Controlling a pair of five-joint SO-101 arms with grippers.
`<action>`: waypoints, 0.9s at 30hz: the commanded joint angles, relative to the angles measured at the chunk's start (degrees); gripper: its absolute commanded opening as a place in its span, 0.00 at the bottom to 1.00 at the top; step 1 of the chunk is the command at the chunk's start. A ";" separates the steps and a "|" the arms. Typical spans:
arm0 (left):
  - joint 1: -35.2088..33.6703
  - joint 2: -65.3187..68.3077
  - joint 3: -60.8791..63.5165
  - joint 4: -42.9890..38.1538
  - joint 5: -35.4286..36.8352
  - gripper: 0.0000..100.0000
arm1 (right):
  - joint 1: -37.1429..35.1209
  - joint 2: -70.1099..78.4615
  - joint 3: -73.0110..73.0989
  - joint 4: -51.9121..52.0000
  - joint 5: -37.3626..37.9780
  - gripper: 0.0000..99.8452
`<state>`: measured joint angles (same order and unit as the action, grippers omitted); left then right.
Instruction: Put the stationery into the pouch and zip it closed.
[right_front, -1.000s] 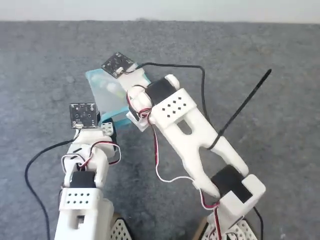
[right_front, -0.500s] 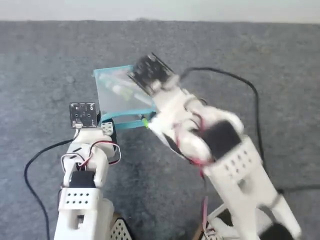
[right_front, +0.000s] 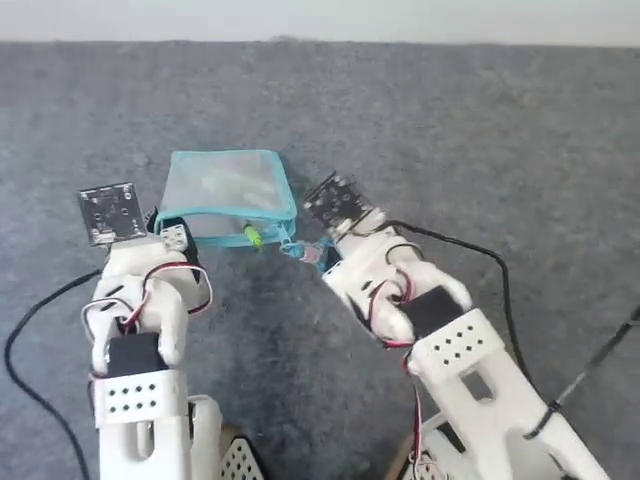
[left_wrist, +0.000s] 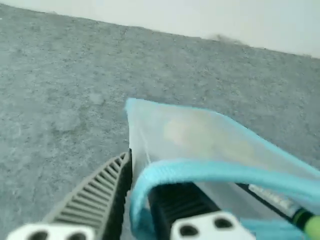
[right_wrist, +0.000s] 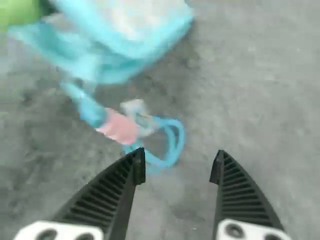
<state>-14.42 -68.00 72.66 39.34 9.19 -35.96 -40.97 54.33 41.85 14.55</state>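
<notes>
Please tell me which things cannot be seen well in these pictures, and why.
1. Contents of the pouch: high view, its cloudy wall shows only pale shapes.
2. Green-tipped pen: left wrist view, cut off by the picture's edge.
3. How far it is zipped: high view, too small near the pink tag.
4. Left end effector: left wrist view, the pouch's blue rim covers one fingertip.

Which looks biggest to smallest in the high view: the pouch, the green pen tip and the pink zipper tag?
1. pouch, by far the largest.
2-3. green pen tip and pink zipper tag: both tiny and alike in size, so not ranked against each other.
</notes>
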 joint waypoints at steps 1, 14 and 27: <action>6.86 -0.09 -4.00 3.69 1.14 0.01 | -3.30 2.15 -0.53 -1.45 0.79 0.22; 10.55 -2.73 -1.71 3.78 -0.35 0.01 | -4.35 2.95 -1.93 -2.59 -3.52 0.22; 19.87 -4.75 3.03 3.69 -4.92 0.01 | -3.03 2.95 -1.58 -2.24 -3.43 0.22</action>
<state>-3.43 -69.93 75.65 43.12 7.78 -39.21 -37.89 54.33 40.53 11.56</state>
